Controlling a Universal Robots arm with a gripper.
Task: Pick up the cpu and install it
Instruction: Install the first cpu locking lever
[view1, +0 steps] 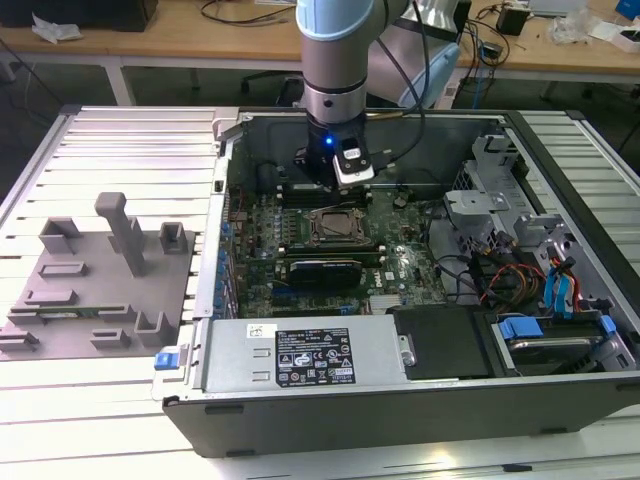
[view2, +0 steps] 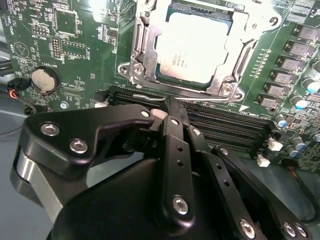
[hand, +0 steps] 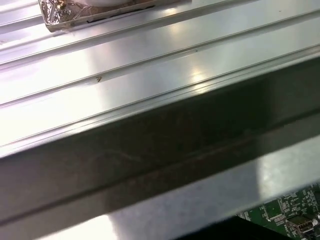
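Note:
The cpu (view2: 195, 47), a pale silver square chip, lies flat inside the metal-framed socket (view2: 145, 55) on the green motherboard (view2: 75, 50). In the second wrist view my gripper (view2: 167, 107) hangs just beside the socket, over the black memory slots (view2: 225, 127). Its black fingers (view2: 175, 135) are drawn together with nothing between them. In the exterior view the gripper (view1: 333, 185) is low inside the open computer case (view1: 400, 420), a little behind the socket (view1: 335, 228).
A grey fixture (view1: 110, 270) with a green memory stick (view1: 60, 312) lies on the ribbed table at the exterior view's left. The power supply (view1: 300, 355), drive cage (view1: 480, 200) and cables (view1: 510, 275) crowd the case. The first wrist view faces a metal case wall (hand: 150, 150).

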